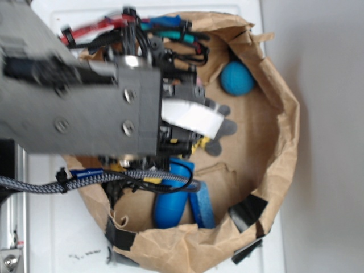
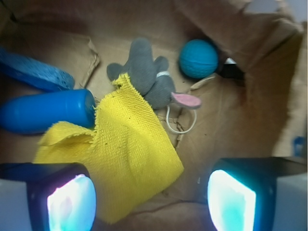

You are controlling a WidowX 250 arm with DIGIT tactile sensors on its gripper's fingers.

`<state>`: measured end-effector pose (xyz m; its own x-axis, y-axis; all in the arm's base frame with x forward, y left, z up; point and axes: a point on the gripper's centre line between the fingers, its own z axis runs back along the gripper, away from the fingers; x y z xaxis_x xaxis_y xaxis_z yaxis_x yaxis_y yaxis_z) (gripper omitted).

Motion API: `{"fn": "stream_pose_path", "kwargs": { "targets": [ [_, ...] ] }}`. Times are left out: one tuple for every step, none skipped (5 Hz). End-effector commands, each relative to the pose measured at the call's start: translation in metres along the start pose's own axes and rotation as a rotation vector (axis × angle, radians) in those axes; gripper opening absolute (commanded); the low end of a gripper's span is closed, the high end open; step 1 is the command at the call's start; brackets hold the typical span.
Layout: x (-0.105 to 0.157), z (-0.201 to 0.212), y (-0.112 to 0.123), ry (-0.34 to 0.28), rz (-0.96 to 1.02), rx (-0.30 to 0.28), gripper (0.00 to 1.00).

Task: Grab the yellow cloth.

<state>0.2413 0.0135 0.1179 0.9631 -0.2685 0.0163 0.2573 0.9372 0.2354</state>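
The yellow cloth (image 2: 125,149) lies rumpled on the brown paper floor of the bag, in the wrist view's lower left and middle. One corner rests against the grey plush mouse (image 2: 147,72). My gripper (image 2: 151,199) is open and above the cloth, its jaws wide apart: the left fingertip (image 2: 70,202) is over the cloth's left part, the right fingertip (image 2: 233,199) is over bare paper. In the exterior view the arm hides the cloth except a small yellow bit (image 1: 197,147), and the gripper itself is in view.
A blue cylinder (image 2: 45,110) lies left of the cloth, with a blue strap (image 2: 33,72) behind it. A teal ball (image 2: 198,58) sits at the back right. The brown paper bag's walls (image 1: 284,142) ring everything, with black tape patches (image 1: 247,211).
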Motion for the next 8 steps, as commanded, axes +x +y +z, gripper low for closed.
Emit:
{"fn": "stream_pose_path", "kwargs": {
  "targets": [
    [0.016, -0.032, 0.001, -0.041, -0.083, -0.042, 1.0],
    [0.017, -0.045, 0.011, -0.045, -0.081, -0.139, 1.0],
    [0.009, -0.054, 0.014, -0.039, -0.087, -0.175, 1.0],
    [-0.004, -0.064, 0.01, -0.041, -0.07, -0.119, 0.0],
    [-0.007, -0.062, 0.009, -0.059, -0.072, -0.133, 0.0],
    [-0.004, -0.054, 0.006, -0.047, -0.075, -0.166, 0.0],
    [0.0, -0.042, 0.007, -0.051, -0.075, -0.205, 0.0],
    [0.001, -0.023, 0.009, -0.062, -0.062, -0.219, 0.0]
  ]
}}
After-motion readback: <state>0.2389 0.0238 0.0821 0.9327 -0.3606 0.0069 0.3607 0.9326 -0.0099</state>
